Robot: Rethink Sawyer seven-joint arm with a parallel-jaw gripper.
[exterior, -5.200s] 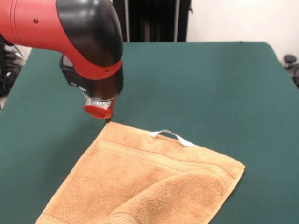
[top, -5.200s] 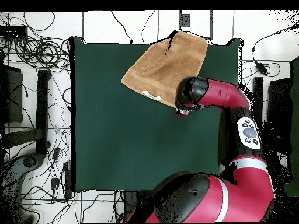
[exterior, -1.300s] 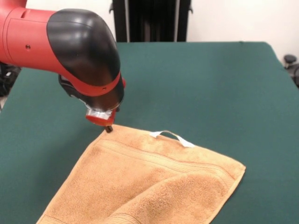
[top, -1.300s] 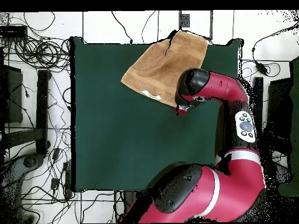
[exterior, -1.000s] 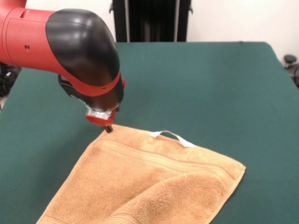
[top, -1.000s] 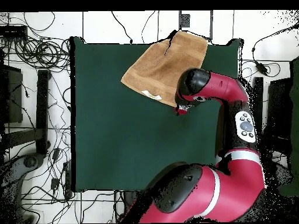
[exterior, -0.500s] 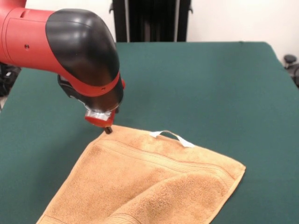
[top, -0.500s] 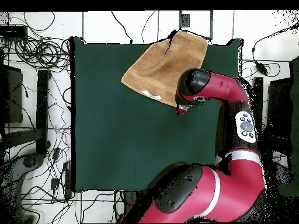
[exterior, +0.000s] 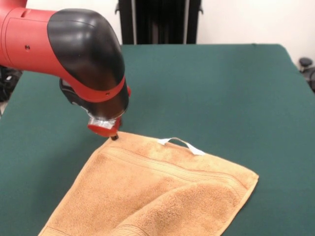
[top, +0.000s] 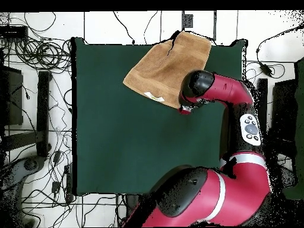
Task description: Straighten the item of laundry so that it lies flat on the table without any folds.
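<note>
The golden-tan towel [exterior: 162, 191] lies on the green table [exterior: 221, 88] at the picture's bottom, with a folded-over layer near its front. Its white loop tag [exterior: 181, 143] sticks out from the far hem. My gripper [exterior: 113, 136] hangs under the red and black arm, and its dark tip touches the towel's far-left corner. I cannot see how it is set. In the overhead view the towel [top: 166, 68] lies turned at an angle at the table's [top: 119, 142] top edge and reaches slightly past it, with the gripper [top: 184, 110] at its lower right corner.
The arm's bulky elbow [exterior: 83, 54] hangs over the table's left part in the front view. A black stand [exterior: 160, 22] is behind the table. Cables [top: 35, 53] lie on the floor around the table.
The gripper has barely moved in the front view, staying at the towel's corner. The towel has hardly moved.
</note>
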